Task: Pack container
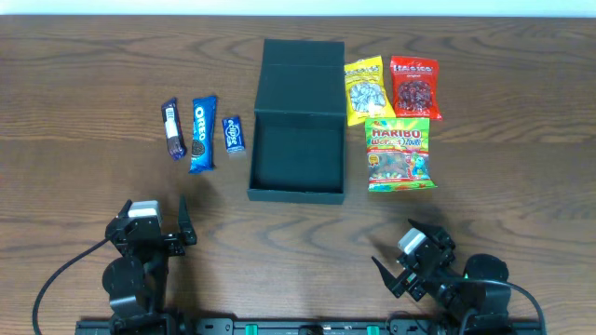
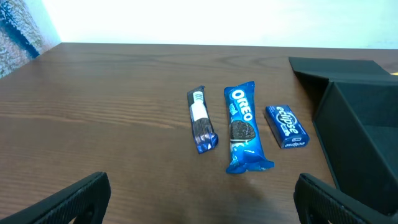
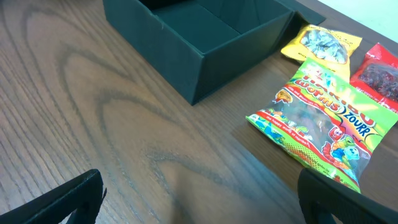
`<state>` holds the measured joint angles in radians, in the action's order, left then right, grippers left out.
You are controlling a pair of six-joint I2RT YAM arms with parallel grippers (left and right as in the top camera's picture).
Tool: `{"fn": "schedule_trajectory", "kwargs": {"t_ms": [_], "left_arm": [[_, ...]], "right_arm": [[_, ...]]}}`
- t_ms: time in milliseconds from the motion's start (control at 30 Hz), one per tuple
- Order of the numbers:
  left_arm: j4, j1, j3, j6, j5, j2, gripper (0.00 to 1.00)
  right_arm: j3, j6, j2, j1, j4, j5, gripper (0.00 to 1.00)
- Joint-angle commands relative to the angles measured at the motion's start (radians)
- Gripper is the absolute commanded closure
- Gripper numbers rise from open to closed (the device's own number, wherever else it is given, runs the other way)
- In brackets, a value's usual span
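1. The container (image 1: 296,195) sits open at the middle of the table (image 1: 84,65), lid folded back and nothing inside, so either arm can drop snacks in
2. 3 slim packets, including the Oreo pack (image 1: 203,133), lie to its left, within the left gripper's (image 1: 154,223) reach
3. 3 bags, including the Haribo bag (image 1: 399,154), lie to its right, suiting the right gripper (image 1: 410,251)
4. Both grippers hover near the front edge, jaws apart and empty; packing looks not yet begun

On the brown wooden table (image 1: 84,84), left of centre in the overhead view, a dark snack bar (image 1: 172,128), a blue Oreo pack (image 1: 202,134) and a small Eclipse pack (image 1: 234,134) lie side by side. Right of centre lie a yellow packet (image 1: 364,90), a red packet (image 1: 414,87) and, below them, a Haribo bag (image 1: 399,154).
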<state>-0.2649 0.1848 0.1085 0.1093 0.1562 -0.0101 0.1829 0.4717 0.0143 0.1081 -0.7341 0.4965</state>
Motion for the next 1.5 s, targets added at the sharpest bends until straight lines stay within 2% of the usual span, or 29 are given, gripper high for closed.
{"fn": "schedule_trajectory", "kwargs": {"t_ms": [0, 1200, 1400, 1467], "left_arm": [[-0.010, -0.005, -0.023, 0.014, -0.008, 0.006, 0.05], [-0.010, -0.005, -0.023, 0.014, -0.008, 0.006, 0.05], [-0.010, -0.005, -0.023, 0.014, -0.008, 0.006, 0.05], [-0.010, -0.005, -0.023, 0.014, -0.008, 0.006, 0.05]], "right_arm": [[-0.004, -0.014, -0.009, 0.013, 0.005, 0.001, 0.01], [-0.004, -0.014, -0.009, 0.013, 0.013, 0.002, 0.01], [-0.004, -0.016, -0.009, 0.013, 0.093, 0.175, 0.01], [-0.004, -0.065, -0.009, 0.013, 0.153, 0.238, 0.01]]}}
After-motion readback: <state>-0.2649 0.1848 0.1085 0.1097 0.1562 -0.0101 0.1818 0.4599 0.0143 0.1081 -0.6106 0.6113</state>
